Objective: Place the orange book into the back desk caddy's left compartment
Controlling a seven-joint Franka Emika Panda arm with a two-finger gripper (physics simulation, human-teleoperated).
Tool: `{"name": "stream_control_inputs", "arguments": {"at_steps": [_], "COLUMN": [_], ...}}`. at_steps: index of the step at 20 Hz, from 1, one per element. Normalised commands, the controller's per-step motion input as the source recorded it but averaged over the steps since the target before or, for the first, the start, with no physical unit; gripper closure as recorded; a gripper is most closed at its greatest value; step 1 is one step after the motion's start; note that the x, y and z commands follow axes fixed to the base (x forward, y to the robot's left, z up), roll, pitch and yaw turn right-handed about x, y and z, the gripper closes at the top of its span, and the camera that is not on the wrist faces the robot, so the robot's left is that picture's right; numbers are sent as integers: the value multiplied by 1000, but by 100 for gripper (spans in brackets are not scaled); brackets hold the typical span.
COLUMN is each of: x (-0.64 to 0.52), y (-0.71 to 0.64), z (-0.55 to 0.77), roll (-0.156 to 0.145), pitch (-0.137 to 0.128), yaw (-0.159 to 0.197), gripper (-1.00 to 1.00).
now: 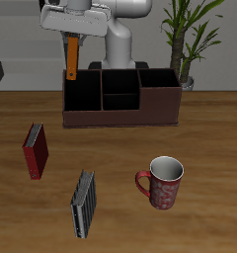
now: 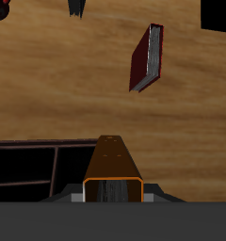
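My gripper (image 1: 73,38) is shut on the orange book (image 1: 72,57) and holds it upright by its upper end. The book hangs over the end of the back desk caddy (image 1: 120,117), a long dark brown box at the table's back. Its lower end is about level with the rim of the left compartment (image 1: 82,95), near that section's outer wall. In the wrist view the orange book (image 2: 113,169) runs out from between my fingers (image 2: 113,194), with the caddy's dark sections (image 2: 35,169) beside it.
A dark red book (image 1: 36,150) (image 2: 147,58) lies nearer the table's front edge. A grey-and-black striped book (image 1: 84,204) (image 2: 76,8) lies still nearer the front. A red mug (image 1: 162,182) stands beside it. A potted plant (image 1: 187,40) stands behind the caddy.
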Motion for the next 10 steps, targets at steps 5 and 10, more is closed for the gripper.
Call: {"name": "stream_control_inputs", "arguments": {"at_steps": [5, 10], "x": [-150, -117], "y": [151, 186], "z": [-123, -79], "roll": [1, 33], "pitch": [12, 6], "yaw": [14, 22], "gripper": [100, 100]}}
